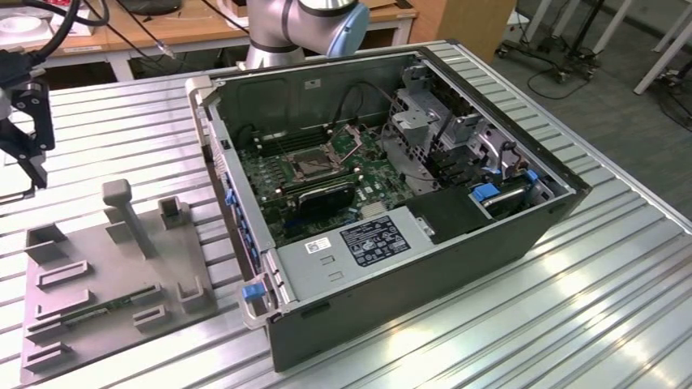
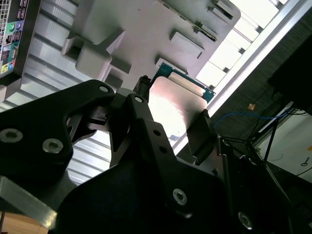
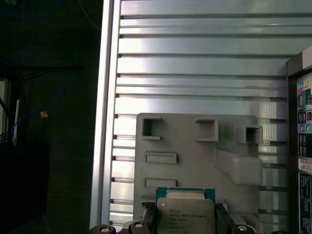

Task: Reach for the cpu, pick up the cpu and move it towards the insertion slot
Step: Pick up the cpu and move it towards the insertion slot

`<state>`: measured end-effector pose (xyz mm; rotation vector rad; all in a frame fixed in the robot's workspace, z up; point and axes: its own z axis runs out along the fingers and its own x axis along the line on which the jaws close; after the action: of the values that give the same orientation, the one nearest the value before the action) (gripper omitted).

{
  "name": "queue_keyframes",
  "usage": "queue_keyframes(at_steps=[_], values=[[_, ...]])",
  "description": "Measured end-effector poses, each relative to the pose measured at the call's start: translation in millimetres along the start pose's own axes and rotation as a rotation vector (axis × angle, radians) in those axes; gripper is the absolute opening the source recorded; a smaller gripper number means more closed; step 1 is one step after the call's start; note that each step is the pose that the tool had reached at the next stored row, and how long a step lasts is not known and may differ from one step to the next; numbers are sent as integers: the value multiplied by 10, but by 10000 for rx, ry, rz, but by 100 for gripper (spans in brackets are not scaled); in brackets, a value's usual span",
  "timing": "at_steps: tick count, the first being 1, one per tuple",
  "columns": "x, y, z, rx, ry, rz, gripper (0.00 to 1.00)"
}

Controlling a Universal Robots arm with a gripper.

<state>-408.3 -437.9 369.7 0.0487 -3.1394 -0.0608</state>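
Fingers (image 3: 147,214) of the gripper (image 2: 174,100) press on two opposite edges of the cpu (image 3: 185,215), so the hand is narrow and holds the chip. In both wrist views the silvery top of the cpu sits squarely between the two black pads, its green rim showing along the far edge.

Below it lies the grey tray (image 3: 195,141) with its green memory stick, other empty recesses and raised blocks, resting on the ribbed metal table (image 1: 605,308). The cpu hangs over the tray's edge. I cannot tell for certain from the wrist views whether it is clear of the tray, but in the exterior view the gripper stands high at the exterior view's left, above the table, which suggests a lift.

By my reading, the reach and the pick-up are done. The slot (image 1: 310,166), a square socket with a shiny frame and dark centre, lies on the board inside the open case (image 1: 433,267), at the exterior view's right of the tray. It is empty and well apart from the gripper, so the move towards it is barely begun, if at all, and nearly all of that travel is left.
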Motion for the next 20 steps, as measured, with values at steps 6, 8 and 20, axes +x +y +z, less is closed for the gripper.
queue_keyframes(at_steps=[6,8,20], values=[[-46,-1,0,0,0,1,55],[-67,-2,0,0,-1,0,55],[-223,-7,0,-1,-1,1,55]])
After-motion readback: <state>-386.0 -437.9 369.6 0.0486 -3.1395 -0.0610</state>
